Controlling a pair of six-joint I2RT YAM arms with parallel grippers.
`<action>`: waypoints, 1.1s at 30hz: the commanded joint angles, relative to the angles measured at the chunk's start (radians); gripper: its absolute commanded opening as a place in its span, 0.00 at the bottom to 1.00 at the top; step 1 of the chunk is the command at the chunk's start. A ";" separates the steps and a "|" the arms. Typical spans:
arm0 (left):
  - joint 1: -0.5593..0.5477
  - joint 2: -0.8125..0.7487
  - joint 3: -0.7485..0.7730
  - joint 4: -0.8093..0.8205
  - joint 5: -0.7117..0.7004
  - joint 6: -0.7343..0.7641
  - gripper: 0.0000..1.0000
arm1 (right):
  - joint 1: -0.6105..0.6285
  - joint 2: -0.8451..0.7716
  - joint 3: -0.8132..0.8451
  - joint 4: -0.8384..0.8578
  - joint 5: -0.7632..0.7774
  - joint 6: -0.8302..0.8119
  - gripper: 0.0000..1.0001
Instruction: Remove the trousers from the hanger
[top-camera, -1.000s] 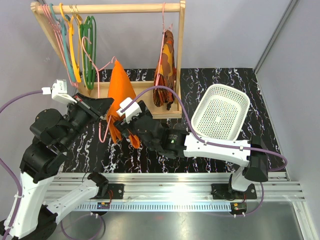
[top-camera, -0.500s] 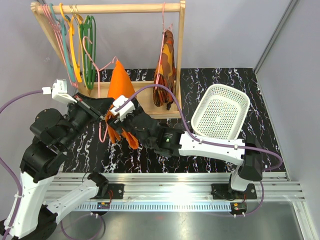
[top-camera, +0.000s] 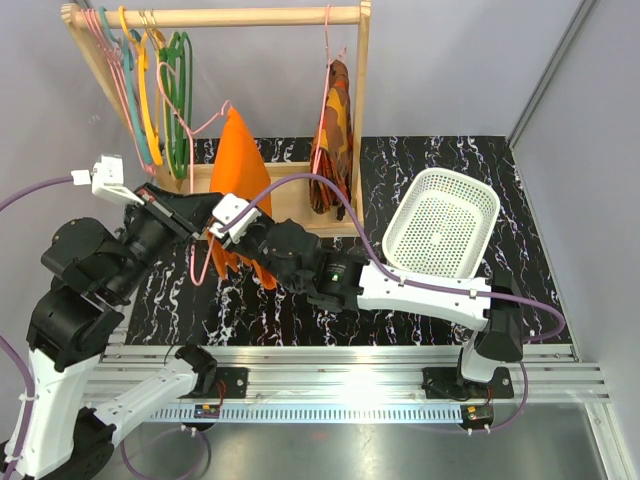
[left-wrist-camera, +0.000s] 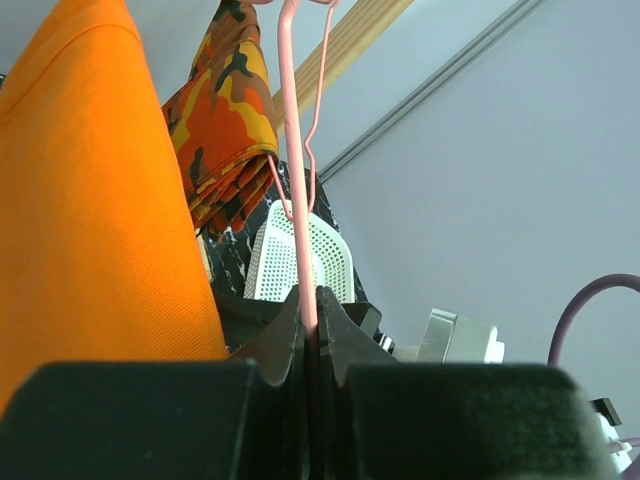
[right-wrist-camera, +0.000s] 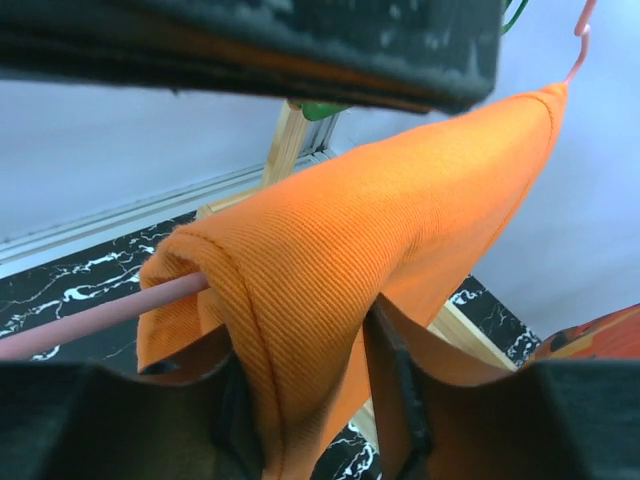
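Observation:
The bright orange trousers hang folded over the bar of the thin pink hanger, held up in front of the rack. My left gripper is shut on the hanger; in the left wrist view the pink wire of the hanger runs up out of the left gripper, with the trousers at its left. My right gripper reaches in from the right. In the right wrist view the right gripper has its jaws closing on both sides of the trousers where they fold over the hanger.
A wooden rack stands at the back with several green, yellow, teal and pink hangers at its left end. A patterned garment hangs at its right end. A white basket sits on the black marbled table at the right.
My right gripper has slid left along the trousers towards the left gripper and its jaws are closing on the cloth. The left arm has shifted the hanger a little left and up.

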 joint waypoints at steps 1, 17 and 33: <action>-0.004 -0.013 0.069 0.199 0.045 0.055 0.00 | -0.015 -0.014 0.041 0.054 -0.025 -0.047 0.41; -0.004 -0.020 0.016 0.092 -0.132 0.224 0.00 | -0.014 -0.186 -0.017 -0.033 -0.067 -0.015 0.00; -0.004 -0.057 -0.150 0.085 -0.156 0.221 0.00 | -0.015 -0.249 0.192 -0.225 -0.055 -0.010 0.00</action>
